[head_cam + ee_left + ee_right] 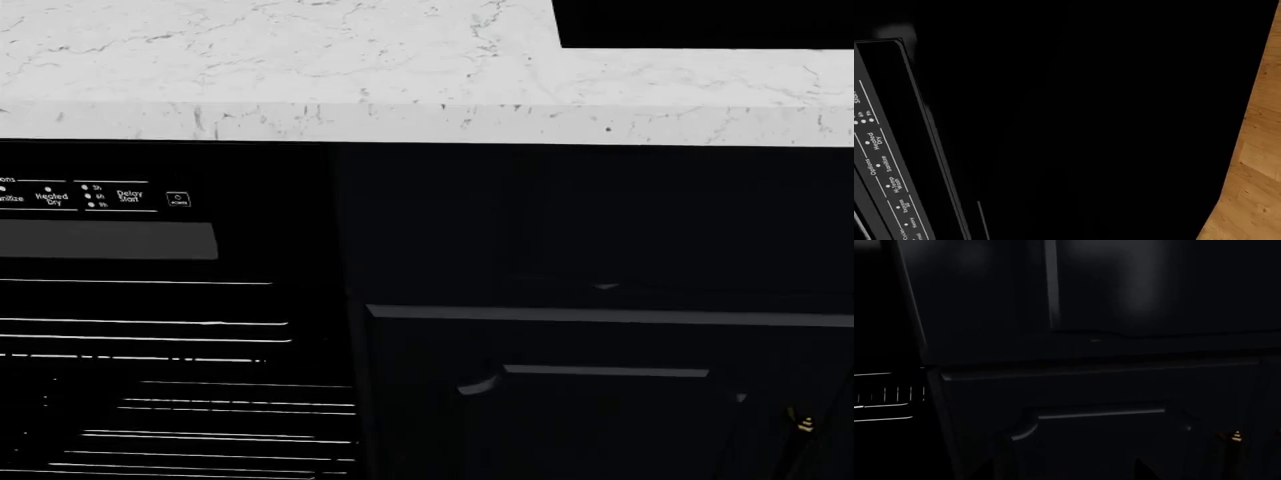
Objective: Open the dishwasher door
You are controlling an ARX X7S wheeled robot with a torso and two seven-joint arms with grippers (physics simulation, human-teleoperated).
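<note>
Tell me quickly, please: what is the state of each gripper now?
Left gripper: not in view; its wrist camera shows only the dishwasher door and some floor.
Right gripper: not in view; its wrist camera shows only a dark cabinet and the dishwasher's edge.

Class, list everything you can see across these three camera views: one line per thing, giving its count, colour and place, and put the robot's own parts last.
dishwasher: one, black with thin bright wire racks inside, head view's left below the counter.
control labels: one row, white, along the dishwasher's top; also in the left wrist view.
recessed strip: one, grey, just under the labels.
countertop: one, white marble with grey veins, across the head view's top.
cooktop: one, flat black, set in the counter at far right.
cabinet door: one, very dark, panelled, right of the dishwasher; also fills most of the right wrist view.
floor: one patch, light wood, left wrist view only.
Grippers and arms: none can be made out in any view.
</note>
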